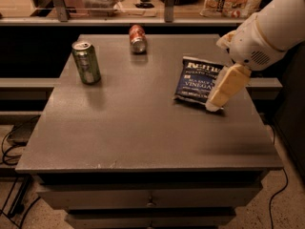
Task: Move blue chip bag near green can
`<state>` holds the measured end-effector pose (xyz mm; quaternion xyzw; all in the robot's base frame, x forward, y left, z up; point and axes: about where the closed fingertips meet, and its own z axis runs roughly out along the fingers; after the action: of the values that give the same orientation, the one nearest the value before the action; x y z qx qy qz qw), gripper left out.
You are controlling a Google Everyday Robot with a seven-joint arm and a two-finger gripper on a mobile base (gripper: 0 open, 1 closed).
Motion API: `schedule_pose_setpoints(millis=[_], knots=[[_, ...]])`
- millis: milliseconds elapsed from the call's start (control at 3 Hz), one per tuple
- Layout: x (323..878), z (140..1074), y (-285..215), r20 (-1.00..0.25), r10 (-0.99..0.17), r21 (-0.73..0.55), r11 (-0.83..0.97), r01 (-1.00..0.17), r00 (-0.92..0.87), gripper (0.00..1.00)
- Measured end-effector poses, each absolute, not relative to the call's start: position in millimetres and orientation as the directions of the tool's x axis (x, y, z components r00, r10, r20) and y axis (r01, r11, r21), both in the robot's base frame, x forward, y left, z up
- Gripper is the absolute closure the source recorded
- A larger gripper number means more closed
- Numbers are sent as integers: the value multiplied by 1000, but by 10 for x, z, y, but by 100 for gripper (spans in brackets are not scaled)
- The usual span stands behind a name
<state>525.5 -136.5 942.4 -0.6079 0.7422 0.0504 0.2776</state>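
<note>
- Blue chip bag [198,79]: lies flat on the right half of the table [133,128], white lettering up, the word VINEGAR readable.
- Gripper [214,103]: at the bag's right edge, its cream-coloured end slanting down and to the left, with the tip over the bag's lower right corner.
- Gripper state: cannot tell whether it is wide or narrow. Nothing is seen held in it.
- Contact between tip and bag: cannot tell. They overlap in this view.
- Arm [271,27]: white and rounded, comes in from the upper right corner and hangs over the table's right edge.
- Green can [86,62]: upright near the table's back left, silver top showing, well apart from the bag.
- Red can [137,38]: on its side near the back edge, silver end facing the camera, to the right of the green can and behind it.
- Bare grey tabletop lies between the bag and both cans.
- Drawer fronts [147,194]: under the tabletop, small knob at centre.
- Shelf [143,18]: behind the table, with blurred items on it.
- Cables [9,147]: on the floor at left. One more cable [281,185] is on the floor at right.
</note>
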Motion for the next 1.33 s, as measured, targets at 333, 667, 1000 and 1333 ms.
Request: schedule_pose_setpoints(millis=[333, 667, 1000, 1333], knots=[[5629, 9180, -1268, -516, -843, -255, 323, -911, -154, 0], [5828, 8986, -1322, -533, -818, -228, 383, -895, -214, 0], [5929, 8791, -1336, -537, -802, -190, 417, -889, -261, 0], [6032, 8542, -1377, -523, -791, -136, 444, -886, -316, 3]])
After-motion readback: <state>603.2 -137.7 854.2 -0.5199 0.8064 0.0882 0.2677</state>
